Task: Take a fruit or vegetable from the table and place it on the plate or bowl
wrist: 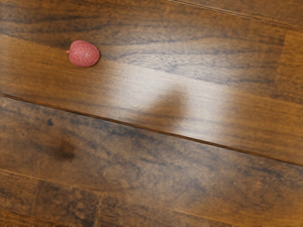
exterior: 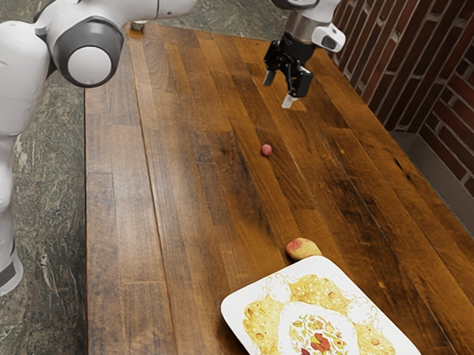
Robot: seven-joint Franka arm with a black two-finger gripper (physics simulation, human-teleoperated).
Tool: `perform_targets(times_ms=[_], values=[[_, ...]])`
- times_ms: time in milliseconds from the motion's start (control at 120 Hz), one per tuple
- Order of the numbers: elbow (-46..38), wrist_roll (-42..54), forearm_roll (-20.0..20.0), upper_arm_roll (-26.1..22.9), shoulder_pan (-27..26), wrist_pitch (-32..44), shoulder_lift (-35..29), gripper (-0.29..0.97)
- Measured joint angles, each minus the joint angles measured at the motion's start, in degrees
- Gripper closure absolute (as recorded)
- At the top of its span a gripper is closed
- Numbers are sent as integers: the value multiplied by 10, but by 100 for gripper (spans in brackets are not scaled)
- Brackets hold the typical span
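Observation:
A small red fruit [exterior: 266, 150] lies on the wooden table near its middle; the wrist view shows the same red fruit [wrist: 84, 53] as a bumpy pink-red oval. A yellow and red fruit [exterior: 303, 248] rests against the far edge of the white plate with a yellow floral pattern [exterior: 251, 312] at the front. My gripper [exterior: 278, 90] hangs above the table toward the back, well above and beyond the red fruit, open with nothing between its fingers.
The wooden table [exterior: 180, 222] runs from the back to the front of the exterior view. A brick wall [exterior: 438, 68] stands along the exterior view's right. The arm's white base [exterior: 11, 136] stands at the exterior view's left, on a stone floor.

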Motion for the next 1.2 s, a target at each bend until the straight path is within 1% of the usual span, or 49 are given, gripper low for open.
perform_targets(times_ms=[158,217,258,400,525,625,758,858,942,1075,1200], values=[[0,-7,-1,1,0,-5,0,0],[0,-9,-16,15,0,-6,0,0],[1,-10,-28,16,-2,-6,-1,0],[0,-14,-49,-45,-14,-2,-2,0],[-6,1,-55,-69,-14,9,-4,0],[-98,27,-58,-96,-13,48,-61,0],[-207,67,-61,-133,-16,126,-83,0],[-250,93,-62,-144,-16,174,-88,0],[-291,113,-61,-151,-14,206,-109,0],[-353,146,-60,-160,-16,266,-122,0],[-389,171,-60,-163,-15,329,-128,0]])
